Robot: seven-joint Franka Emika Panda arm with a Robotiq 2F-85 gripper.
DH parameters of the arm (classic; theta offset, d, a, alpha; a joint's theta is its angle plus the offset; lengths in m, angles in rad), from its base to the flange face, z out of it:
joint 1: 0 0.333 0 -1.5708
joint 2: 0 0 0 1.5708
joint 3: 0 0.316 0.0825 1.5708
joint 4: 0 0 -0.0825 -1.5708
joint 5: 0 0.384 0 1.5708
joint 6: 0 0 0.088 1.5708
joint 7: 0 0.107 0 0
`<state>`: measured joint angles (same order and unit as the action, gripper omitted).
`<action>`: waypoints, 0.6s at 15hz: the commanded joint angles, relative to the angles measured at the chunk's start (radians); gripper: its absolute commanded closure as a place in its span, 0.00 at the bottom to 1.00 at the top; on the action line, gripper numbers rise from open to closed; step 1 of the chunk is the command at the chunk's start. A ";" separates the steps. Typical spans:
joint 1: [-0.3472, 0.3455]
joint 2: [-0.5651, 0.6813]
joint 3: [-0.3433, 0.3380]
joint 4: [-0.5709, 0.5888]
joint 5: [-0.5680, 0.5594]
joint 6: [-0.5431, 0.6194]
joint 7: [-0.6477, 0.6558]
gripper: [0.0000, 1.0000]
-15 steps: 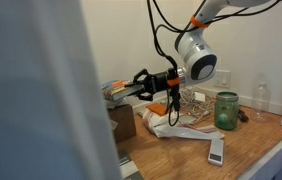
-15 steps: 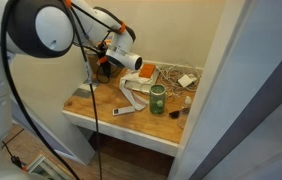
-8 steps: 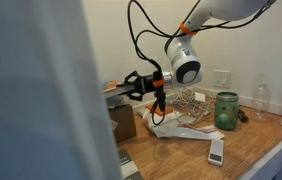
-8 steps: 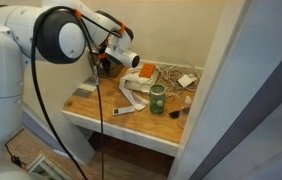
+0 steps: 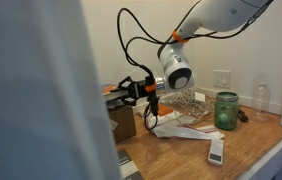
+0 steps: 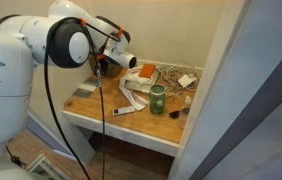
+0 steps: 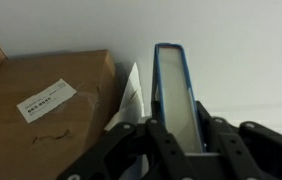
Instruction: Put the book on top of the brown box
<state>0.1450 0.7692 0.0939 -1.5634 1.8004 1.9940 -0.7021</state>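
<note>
Claw: gripper [image 7: 179, 128] clamped on the book [image 7: 175, 85], which sits edge-on between its fingers.
Book: raised off the counter [image 5: 251, 140], just above the box [image 7: 51, 100] at a back corner.
Done: grasp, lift.
Left: probably lay it flat on the box, release.

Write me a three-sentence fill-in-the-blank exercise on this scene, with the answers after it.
The gripper is ____ on the book.
In the wrist view, the brown box bears a ____ label.
In an exterior view, the glass jar is ____ in colour.
Missing words: shut; white; green.
</note>
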 commanded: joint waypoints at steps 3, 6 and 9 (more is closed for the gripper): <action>0.017 0.037 0.008 0.071 0.010 0.013 0.073 0.91; 0.017 0.032 0.007 0.064 0.005 0.012 0.085 0.40; 0.019 0.034 0.012 0.069 0.002 0.006 0.121 0.19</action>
<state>0.1525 0.7831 0.1005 -1.5427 1.8000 1.9968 -0.6406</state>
